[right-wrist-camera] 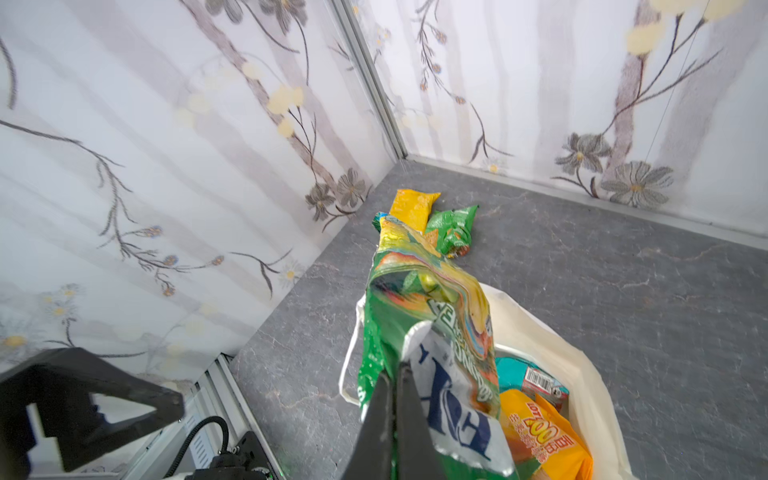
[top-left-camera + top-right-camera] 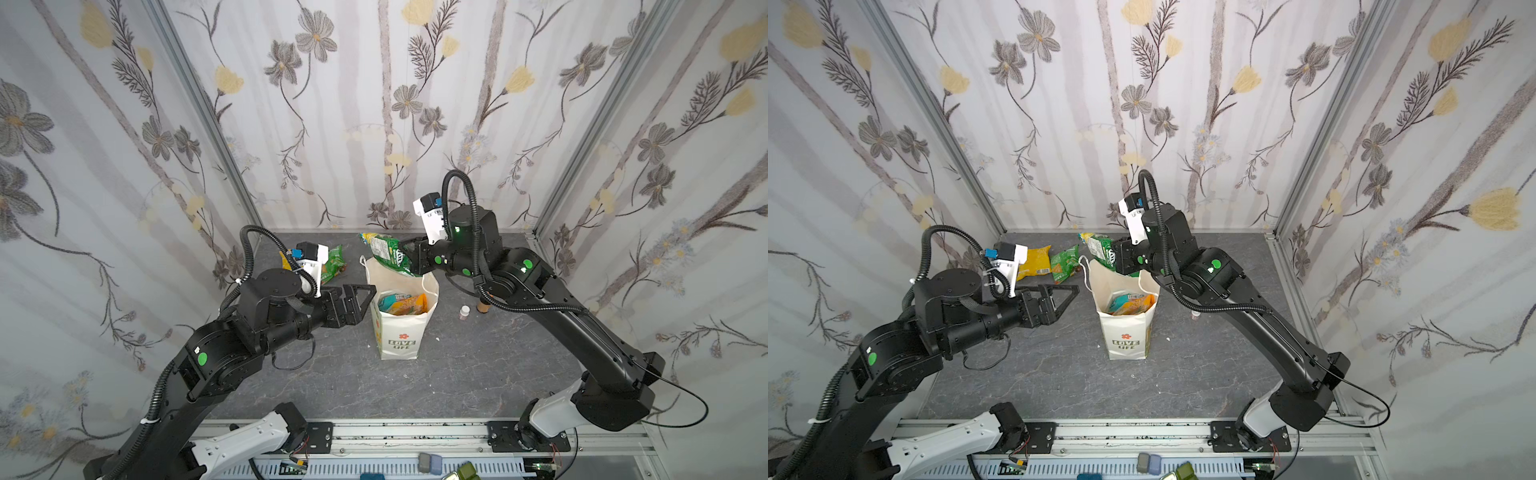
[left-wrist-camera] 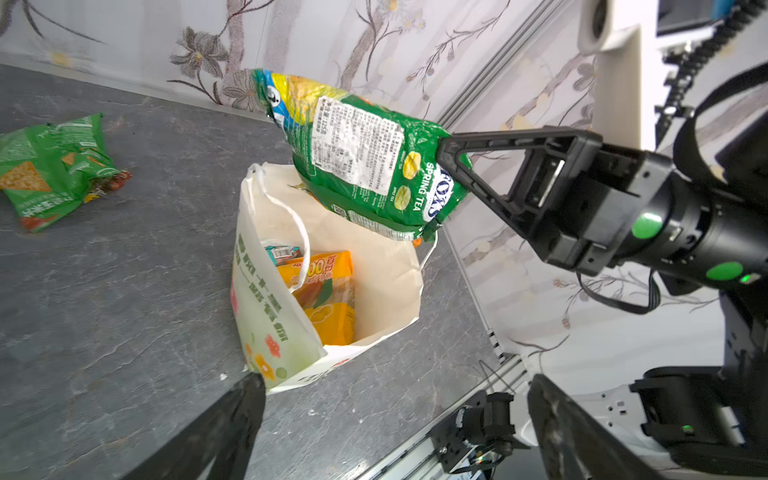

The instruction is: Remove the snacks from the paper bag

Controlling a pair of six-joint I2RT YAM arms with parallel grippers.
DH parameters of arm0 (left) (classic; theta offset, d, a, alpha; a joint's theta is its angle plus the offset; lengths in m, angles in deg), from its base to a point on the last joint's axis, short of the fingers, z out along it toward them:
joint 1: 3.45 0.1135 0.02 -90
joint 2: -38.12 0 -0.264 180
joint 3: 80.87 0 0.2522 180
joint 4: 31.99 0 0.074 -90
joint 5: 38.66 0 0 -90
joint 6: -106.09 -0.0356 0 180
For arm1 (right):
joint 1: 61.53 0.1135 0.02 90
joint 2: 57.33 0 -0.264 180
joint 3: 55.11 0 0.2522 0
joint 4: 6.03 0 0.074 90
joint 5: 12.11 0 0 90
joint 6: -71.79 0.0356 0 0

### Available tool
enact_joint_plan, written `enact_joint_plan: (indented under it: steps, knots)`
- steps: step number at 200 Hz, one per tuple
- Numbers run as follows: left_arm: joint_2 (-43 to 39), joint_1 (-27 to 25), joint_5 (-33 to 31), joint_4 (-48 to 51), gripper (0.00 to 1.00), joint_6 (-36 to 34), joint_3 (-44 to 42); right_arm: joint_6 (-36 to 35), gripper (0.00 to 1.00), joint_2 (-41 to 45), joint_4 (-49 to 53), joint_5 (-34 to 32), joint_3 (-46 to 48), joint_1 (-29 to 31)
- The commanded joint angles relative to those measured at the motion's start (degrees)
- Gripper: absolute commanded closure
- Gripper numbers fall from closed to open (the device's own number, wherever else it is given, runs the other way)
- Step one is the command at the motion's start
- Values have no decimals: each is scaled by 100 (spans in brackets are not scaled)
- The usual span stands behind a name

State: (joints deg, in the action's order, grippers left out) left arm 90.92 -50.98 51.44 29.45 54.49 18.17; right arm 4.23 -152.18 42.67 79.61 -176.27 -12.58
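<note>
The white paper bag (image 2: pixel 399 336) (image 2: pixel 1127 338) stands upright mid-table, mouth open. My right gripper (image 2: pixel 406 252) (image 1: pixel 395 365) is shut on the edge of a yellow-green FOXS snack packet (image 2: pixel 384 249) (image 3: pixel 357 153), which hangs above the bag's rear rim. Inside the bag lie an orange packet (image 3: pixel 328 291) (image 1: pixel 540 436) and a teal one (image 3: pixel 282 253). A yellow packet (image 2: pixel 1036 259) and a green packet (image 2: pixel 1065 264) (image 3: pixel 50 166) lie on the table at the back left. My left gripper (image 2: pixel 368 295) (image 3: pixel 395 378) is open and empty, just left of the bag's top.
Two small bottles (image 2: pixel 464 311) (image 2: pixel 483 306) stand right of the bag under my right arm. Floral curtain walls close in the back and both sides. A metal rail (image 2: pixel 407 436) runs along the table's front edge.
</note>
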Motion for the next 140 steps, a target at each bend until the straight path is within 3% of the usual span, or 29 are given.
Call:
enact_joint_plan:
  steps: [1,63,112,140]
  knots:
    - [49,11,-19,-1111,0,854,-30,-83,100,163,-758,11,-95,6]
    - [96,329,171,-4182,0,3169,-982,-483,100,544,-1087,-99,5,87]
    - [430,902,550,-4776,0,4259,-1196,-684,100,765,-1478,128,444,168]
    - [819,1210,1235,-5281,0,5019,-1369,-821,100,751,-1516,223,509,231]
